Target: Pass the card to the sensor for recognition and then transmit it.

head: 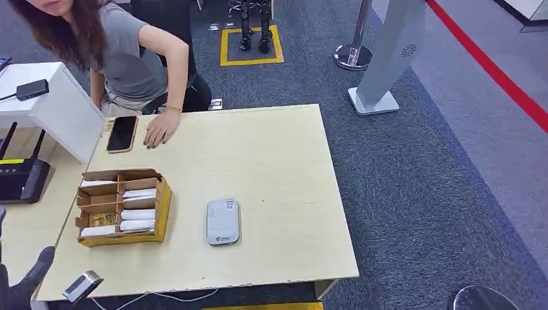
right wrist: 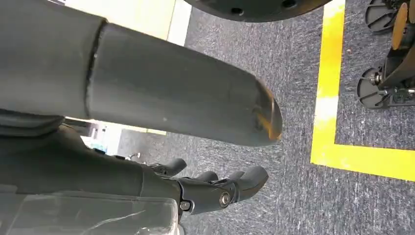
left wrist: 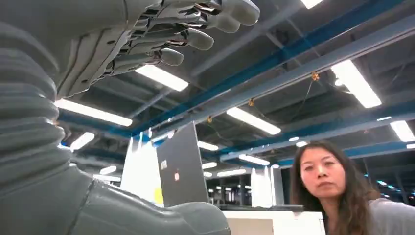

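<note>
Several white cards stand in the compartments of an open cardboard box (head: 123, 206) on the left of the light wooden table (head: 278, 161). The sensor (head: 223, 221), a flat grey-white device, lies just right of the box. My left hand (head: 24, 284) is low at the table's near-left corner, apart from the box. In the left wrist view the left hand (left wrist: 93, 54) is turned up toward the ceiling, fingers (left wrist: 195, 39) spread and holding nothing. My right hand (right wrist: 112, 171) hangs over the carpet beside the table, its thumb (right wrist: 186, 93) apart from its dark fingers (right wrist: 225, 188), with nothing in it.
A person leans over the far-left corner with a hand (head: 160, 129) flat on the table next to a phone (head: 121, 133). A black router (head: 22, 181) sits on the side surface at left. The small grey device (head: 83, 285) at the near edge is the camera on my left wrist. Carpet lies to the right.
</note>
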You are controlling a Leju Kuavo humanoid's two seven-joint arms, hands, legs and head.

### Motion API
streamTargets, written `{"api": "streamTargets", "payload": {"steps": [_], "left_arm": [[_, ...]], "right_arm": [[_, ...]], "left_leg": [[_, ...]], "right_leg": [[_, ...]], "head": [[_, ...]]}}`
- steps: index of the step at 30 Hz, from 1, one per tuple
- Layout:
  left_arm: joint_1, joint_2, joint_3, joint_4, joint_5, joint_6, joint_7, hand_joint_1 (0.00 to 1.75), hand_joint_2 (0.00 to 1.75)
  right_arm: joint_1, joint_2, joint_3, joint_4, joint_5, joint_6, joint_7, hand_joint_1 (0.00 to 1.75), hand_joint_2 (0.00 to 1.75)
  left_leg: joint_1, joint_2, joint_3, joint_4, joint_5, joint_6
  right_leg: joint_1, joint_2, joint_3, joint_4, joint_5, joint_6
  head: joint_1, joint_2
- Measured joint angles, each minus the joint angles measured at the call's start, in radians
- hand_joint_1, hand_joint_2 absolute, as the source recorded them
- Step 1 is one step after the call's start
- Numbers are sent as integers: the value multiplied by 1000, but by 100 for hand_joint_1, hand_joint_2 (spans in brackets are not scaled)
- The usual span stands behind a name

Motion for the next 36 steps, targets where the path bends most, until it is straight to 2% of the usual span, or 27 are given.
{"api": "streamTargets", "payload": {"steps": [3,6,9,11,12,17,20,28,36], "left_arm": [[-2,0,-1,0,-38,-11,20,0,175],[-18,0,-5,1,-41,-66,59,0,175],[-57,3,-19,32,-27,-205,104,0,175],[-88,6,-47,83,-31,-361,162,0,175],[-98,7,-68,111,-36,-388,187,0,175],[-109,30,-145,170,-76,-433,277,0,175],[-101,54,-182,171,-91,-456,301,0,175],[-91,114,-229,157,-90,-510,324,0,175],[-111,132,-258,157,-82,-519,313,0,175]], "right_arm": [[0,0,-2,0,0,0,-7,0,0],[-1,0,-3,0,0,0,-13,0,0],[-1,0,-6,0,0,5,-10,0,0],[-1,0,-9,0,-2,10,-6,0,0],[-1,0,-10,0,-2,11,-3,0,0],[0,0,-19,0,-18,7,0,0,0],[0,0,-21,0,-18,1,4,0,0],[0,0,-32,0,-19,0,0,0,0],[0,-1,-35,0,-18,1,3,0,0]], "left_leg": [[0,0,0,0,0,0],[0,0,0,0,0,0],[0,-1,1,0,0,0],[0,-1,1,0,0,0],[0,-1,1,0,0,0],[0,-1,1,0,0,0],[0,-1,1,0,0,0],[0,-1,1,0,0,0],[0,-1,1,0,0,0]], "right_leg": [[0,0,0,0,0,0],[0,0,0,0,0,0],[0,-1,0,0,0,0],[0,-2,1,0,0,0],[0,-1,0,0,0,0],[0,0,0,0,0,0],[0,0,0,0,0,0],[0,-1,0,0,0,0],[0,0,1,0,0,0]], "head": [[0,0],[0,0],[0,0],[-1,0],[-1,0],[-1,0],[0,0],[0,0],[1,0]]}}
